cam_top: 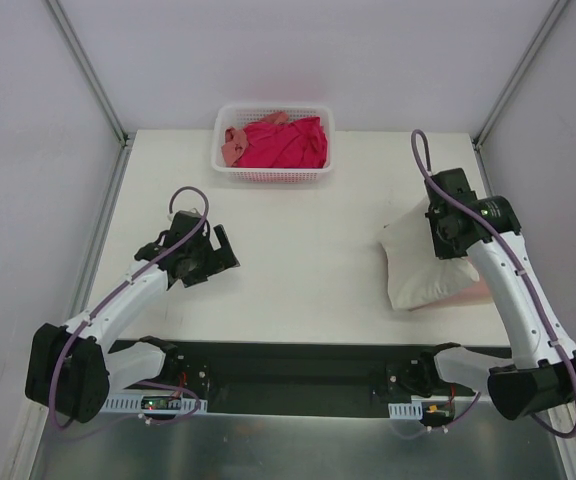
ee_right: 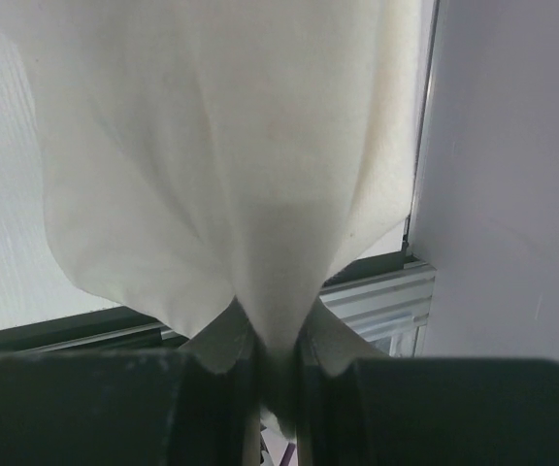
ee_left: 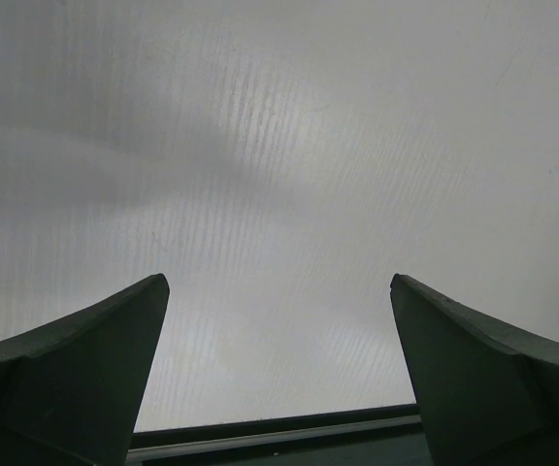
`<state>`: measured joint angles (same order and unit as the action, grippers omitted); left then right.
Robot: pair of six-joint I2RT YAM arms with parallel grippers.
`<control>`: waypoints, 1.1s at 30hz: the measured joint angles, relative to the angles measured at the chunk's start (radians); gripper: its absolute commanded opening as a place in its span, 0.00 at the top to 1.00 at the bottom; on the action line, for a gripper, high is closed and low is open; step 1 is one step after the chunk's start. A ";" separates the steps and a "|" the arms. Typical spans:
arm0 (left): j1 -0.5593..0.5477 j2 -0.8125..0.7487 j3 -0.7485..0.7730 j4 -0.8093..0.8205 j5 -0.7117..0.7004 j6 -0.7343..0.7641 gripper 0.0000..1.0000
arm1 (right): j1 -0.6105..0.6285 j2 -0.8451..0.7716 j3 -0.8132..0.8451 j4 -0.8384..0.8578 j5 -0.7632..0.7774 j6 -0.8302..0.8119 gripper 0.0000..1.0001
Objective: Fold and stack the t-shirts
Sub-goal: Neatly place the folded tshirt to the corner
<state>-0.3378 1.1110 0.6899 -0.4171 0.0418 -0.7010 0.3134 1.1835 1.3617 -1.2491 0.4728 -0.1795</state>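
White tabletop (cam_top: pixel 308 250) is spreading beneath both my arms. My right pincer (ee_right: pixel 275 330) is clamping a bunched edge of the cream t-shirt (cam_top: pixel 418 270), which is draping leftward and nearward from it over a pink shirt (cam_top: pixel 473 292). My left pincer (ee_left: pixel 279 291) is gaping, empty, well apart to the left. Farther back, magenta-red (cam_top: pixel 288 145) and salmon (cam_top: pixel 233 145) shirts are lying in the basket (cam_top: pixel 273 176).

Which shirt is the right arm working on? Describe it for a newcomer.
On the white table's right side, beside the right arm, lies a cream t-shirt in a loose bundle, pinched in the right tool. It is the only pale shirt: a pink shirt peeks from beneath it, and the magenta-red shirt sits in the far basket.
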 measured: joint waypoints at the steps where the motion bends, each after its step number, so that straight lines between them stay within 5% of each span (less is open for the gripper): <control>1: 0.000 0.002 0.001 0.000 0.000 0.001 0.01 | -0.012 -0.003 0.000 0.002 -0.012 -0.006 0.99; 9: 0.006 0.050 0.024 0.000 0.000 0.011 0.01 | -0.071 0.021 -0.007 0.025 -0.059 -0.051 0.99; 20: 0.019 0.068 0.028 0.002 0.002 0.041 0.01 | -0.312 0.221 -0.036 0.124 -0.097 -0.126 0.99; 29: 0.026 0.068 0.028 0.012 0.002 0.055 0.01 | -0.561 0.386 -0.064 0.262 -0.399 -0.232 0.99; 33: 0.026 0.068 0.028 0.013 0.001 0.056 0.01 | -0.646 0.500 -0.064 0.295 -0.491 -0.241 0.83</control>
<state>-0.3122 1.1790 0.7181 -0.4038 0.0429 -0.6453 -0.3328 1.6836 1.2980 -0.9543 -0.0181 -0.4206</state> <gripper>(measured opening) 0.993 0.129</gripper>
